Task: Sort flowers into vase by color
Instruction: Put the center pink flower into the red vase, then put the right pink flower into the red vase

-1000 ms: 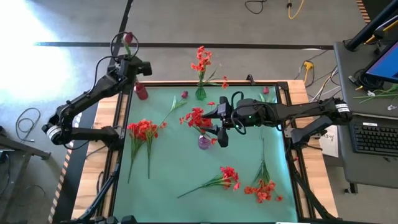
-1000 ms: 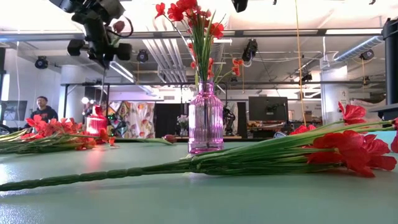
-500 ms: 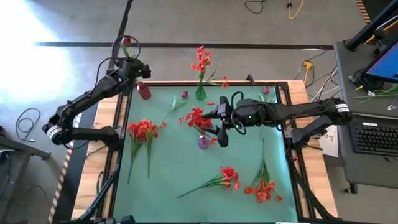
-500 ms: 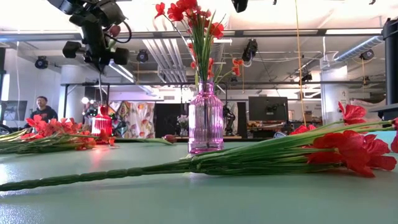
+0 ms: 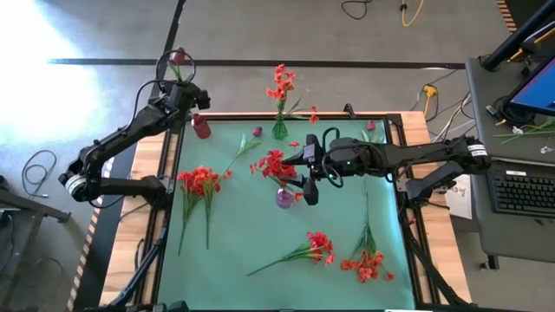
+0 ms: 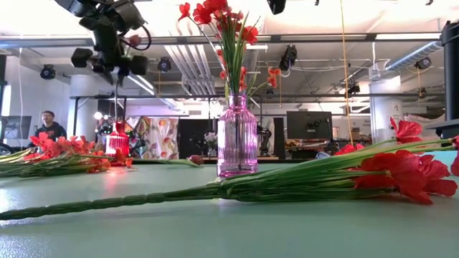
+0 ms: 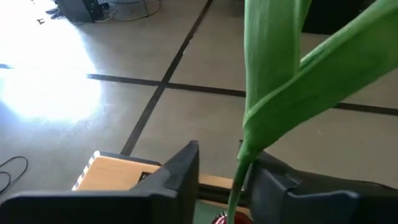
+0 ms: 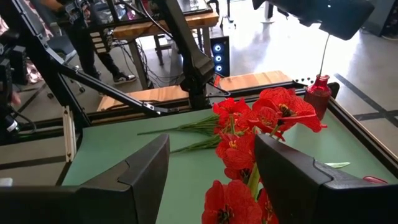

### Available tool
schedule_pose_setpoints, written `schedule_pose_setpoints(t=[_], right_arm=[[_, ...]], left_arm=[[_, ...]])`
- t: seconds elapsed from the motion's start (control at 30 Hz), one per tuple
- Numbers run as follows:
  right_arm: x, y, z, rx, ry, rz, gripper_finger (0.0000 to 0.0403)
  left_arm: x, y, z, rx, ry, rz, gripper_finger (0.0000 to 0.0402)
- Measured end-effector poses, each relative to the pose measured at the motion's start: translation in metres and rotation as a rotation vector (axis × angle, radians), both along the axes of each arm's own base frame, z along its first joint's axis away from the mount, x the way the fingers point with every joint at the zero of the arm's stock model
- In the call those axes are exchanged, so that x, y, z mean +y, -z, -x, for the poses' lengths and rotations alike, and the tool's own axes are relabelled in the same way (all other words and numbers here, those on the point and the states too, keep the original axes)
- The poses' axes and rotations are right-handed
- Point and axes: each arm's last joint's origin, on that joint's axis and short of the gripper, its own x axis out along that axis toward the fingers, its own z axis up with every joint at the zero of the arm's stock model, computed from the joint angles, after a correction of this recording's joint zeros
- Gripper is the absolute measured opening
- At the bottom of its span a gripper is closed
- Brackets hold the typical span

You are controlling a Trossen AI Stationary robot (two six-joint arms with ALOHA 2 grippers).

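My left gripper [image 5: 187,97] hovers high over the table's far left corner, above a small red vase [image 5: 200,128]. A magenta tulip stands through it, bud [image 5: 178,57] above the fingers, thin stem [image 6: 116,107] running down into the vase. In the left wrist view the fingers stand narrowly open [image 7: 221,152] around the stem. My right gripper [image 5: 306,182] waits open beside the purple vase [image 5: 284,198], which holds red blooms [image 5: 274,163]. A green vase [image 5: 279,130] with red flowers stands at the far edge. My left gripper comes at the tulip from the side, tilted somewhat down, fingers across the upright stem. The stem [image 7: 238,177], just below a broad green leaf [image 7: 292,74], lies against the inner side of one finger [image 7: 267,177]. A gap shows between it and the other finger.
Loose red sprays lie on the green mat at the left [image 5: 201,182], near the middle [image 5: 308,250] and at the near right [image 5: 368,262]. A tulip lies by the far left [image 5: 243,152], a bud by the far right [image 5: 370,126]. A desk with keyboard stands to the right.
My left gripper has sunk a little over the red vase, carrying the tulip with it, so the bud sits lower and the stem reaches farther down. The red vase has shifted slightly toward the table's right. My right arm has kept still.
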Motion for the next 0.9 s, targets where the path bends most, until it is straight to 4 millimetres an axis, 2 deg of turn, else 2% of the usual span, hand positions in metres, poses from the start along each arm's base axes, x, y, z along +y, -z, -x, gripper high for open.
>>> schedule_pose_setpoints(t=[0.23, 0.43, 0.63, 0.9], right_arm=[[0.0, 0.0, 0.0, 0.001, 0.0, 0.0, 0.0228], [0.0, 0.0, 0.0, 0.002, 0.0, 0.0, 0.0228], [0.0, 0.0, 0.0, 0.001, 0.002, -0.007, 0.0228], [0.0, 0.0, 0.0, 0.001, 0.003, -0.007, 0.0228]], left_arm=[[-0.002, 0.004, 0.0, -0.005, 0.032, 0.057, 0.0172], [-0.005, 0.007, 0.002, 0.018, 0.047, 0.102, 0.0213], [-0.01, 0.002, 0.004, 0.089, 0.112, 0.181, 0.0233], [-0.018, -0.022, 0.009, 0.144, 0.194, 0.28, 0.0235]])
